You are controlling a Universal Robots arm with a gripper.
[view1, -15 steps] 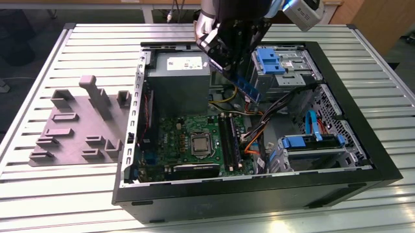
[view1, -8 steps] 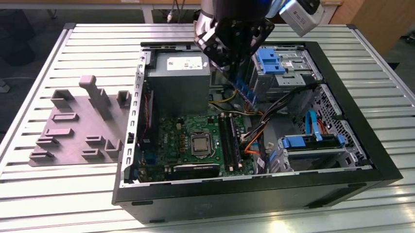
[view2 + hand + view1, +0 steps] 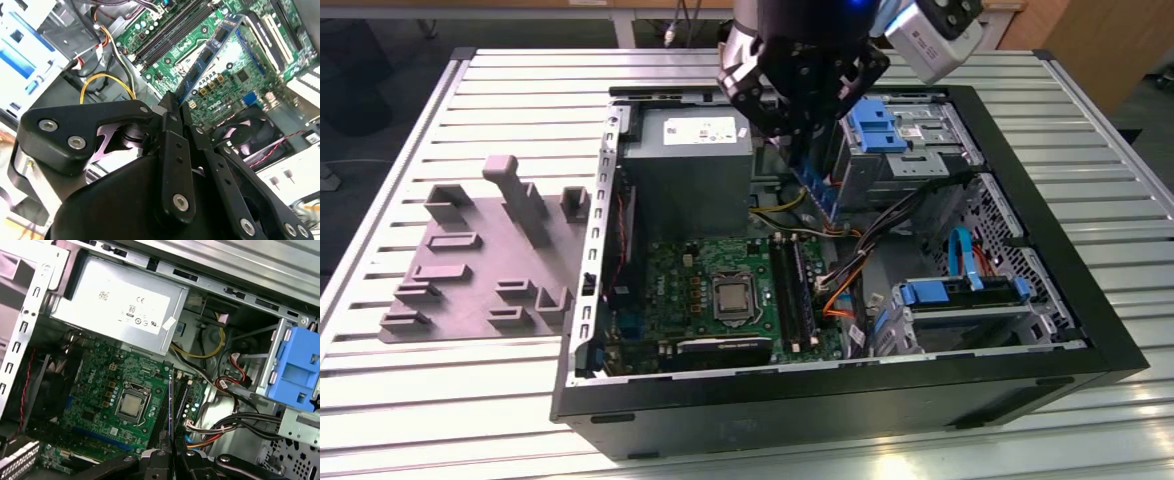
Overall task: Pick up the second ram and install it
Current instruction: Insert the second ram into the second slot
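Observation:
My gripper (image 3: 807, 128) hangs over the open computer case (image 3: 1067, 300), shut on the second ram (image 3: 817, 185). The stick is thin and dark blue with a row of chips, and it hangs edge-down below the fingers. In the second wrist view the second ram (image 3: 210, 50) reaches out from the gripper (image 3: 172, 102) over the green circuit board (image 3: 235, 75). In the first wrist view the second ram (image 3: 171, 410) shows edge-on, above the long black sockets (image 3: 181, 400) beside the processor (image 3: 131, 405). The sockets (image 3: 791, 285) lie on the board (image 3: 707, 265), lower than the stick.
A grey power supply (image 3: 687, 170) sits behind the board. Blue drive brackets (image 3: 874, 125) (image 3: 961, 290) and bundled cables (image 3: 854, 270) fill the case on the exterior view's right. The grey moulded holder plate (image 3: 480, 260) lies on the slatted table (image 3: 520, 90) at the exterior view's left.

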